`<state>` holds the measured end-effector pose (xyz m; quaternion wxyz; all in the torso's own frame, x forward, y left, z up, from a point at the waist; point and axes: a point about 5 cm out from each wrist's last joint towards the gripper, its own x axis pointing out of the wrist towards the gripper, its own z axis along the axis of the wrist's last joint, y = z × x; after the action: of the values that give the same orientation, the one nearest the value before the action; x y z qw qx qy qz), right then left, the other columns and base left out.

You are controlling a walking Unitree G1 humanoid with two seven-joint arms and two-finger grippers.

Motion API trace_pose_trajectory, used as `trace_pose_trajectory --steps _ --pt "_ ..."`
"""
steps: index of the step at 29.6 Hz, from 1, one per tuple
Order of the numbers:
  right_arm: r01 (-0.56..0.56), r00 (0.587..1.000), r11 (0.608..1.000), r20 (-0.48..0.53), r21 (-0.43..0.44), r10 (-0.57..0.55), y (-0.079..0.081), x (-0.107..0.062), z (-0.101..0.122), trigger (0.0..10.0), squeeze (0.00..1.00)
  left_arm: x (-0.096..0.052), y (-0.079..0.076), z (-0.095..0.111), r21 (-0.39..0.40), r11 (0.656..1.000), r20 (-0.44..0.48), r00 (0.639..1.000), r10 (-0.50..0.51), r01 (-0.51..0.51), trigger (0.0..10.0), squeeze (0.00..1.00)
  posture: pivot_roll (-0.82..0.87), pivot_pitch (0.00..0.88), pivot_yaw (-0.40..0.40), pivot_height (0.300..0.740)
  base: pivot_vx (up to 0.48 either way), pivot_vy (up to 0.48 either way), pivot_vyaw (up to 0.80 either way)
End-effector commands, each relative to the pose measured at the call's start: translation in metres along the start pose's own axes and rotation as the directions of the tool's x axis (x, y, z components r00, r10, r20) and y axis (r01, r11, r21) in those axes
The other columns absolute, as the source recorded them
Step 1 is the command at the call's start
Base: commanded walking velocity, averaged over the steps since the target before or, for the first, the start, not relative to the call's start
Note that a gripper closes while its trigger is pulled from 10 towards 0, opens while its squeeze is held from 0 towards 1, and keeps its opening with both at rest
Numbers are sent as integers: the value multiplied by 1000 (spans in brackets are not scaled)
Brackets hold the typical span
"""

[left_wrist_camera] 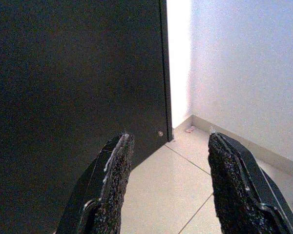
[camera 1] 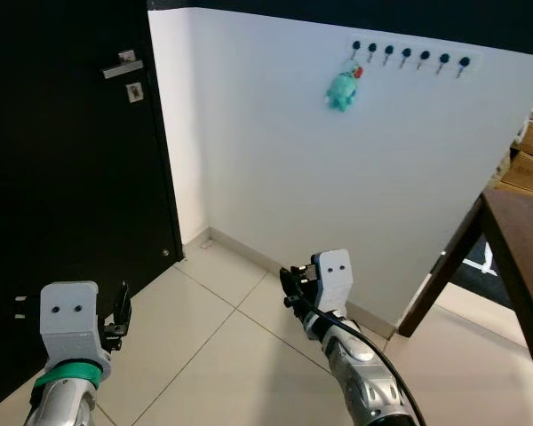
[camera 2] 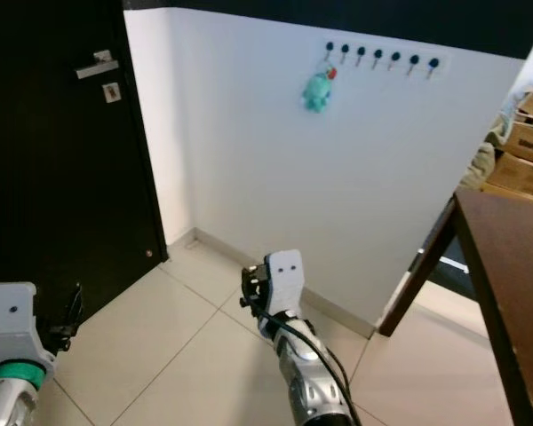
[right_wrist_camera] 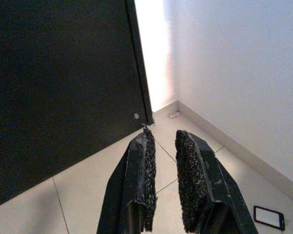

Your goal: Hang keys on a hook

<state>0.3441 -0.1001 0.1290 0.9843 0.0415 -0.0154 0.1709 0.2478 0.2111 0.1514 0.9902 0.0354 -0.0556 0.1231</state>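
Note:
A turquoise plush keychain [camera 1: 341,90] with a red bit at its top hangs from the leftmost hook [camera 1: 356,46] of a row of dark hooks [camera 1: 409,58] high on the white wall; the keys themselves are too small to make out. My right gripper [camera 1: 293,286] is held a little above table height, far below the hooks. Its fingers [right_wrist_camera: 145,161] stand a narrow gap apart with nothing between them. My left gripper [camera 1: 120,312] is at the left near the black door, its fingers [left_wrist_camera: 115,170] spread wide and holding nothing.
A black door [camera 1: 62,177] with a silver handle [camera 1: 123,67] fills the left side. A dark brown table [camera 1: 524,240] juts in from the right, with cardboard boxes [camera 1: 531,151] behind it. A small flat black object [right_wrist_camera: 268,217] lies on the beige tiled floor [camera 1: 222,355] by the wall.

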Motion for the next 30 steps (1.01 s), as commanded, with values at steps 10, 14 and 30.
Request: trace_pose_trajectory --steps 10,14,30 --pt "-18 999 1000 -42 -21 17 -4 -1 -10 10000 0 2 0 -19 -27 997 -51 996 71 -73 10000 0 -91 0 44 740 0 0 0" --pt "-39 995 997 -94 -67 33 -5 -3 -20 10000 0 -1 0 -38 -2 993 -95 988 118 -119 10000 0 -97 0 40 740 0 0 0" --pt "-41 993 991 -117 -129 26 -10 -9 -25 10000 0 -19 -4 -53 33 991 -143 980 136 -133 10000 0 -102 36 40 740 0 0 0"
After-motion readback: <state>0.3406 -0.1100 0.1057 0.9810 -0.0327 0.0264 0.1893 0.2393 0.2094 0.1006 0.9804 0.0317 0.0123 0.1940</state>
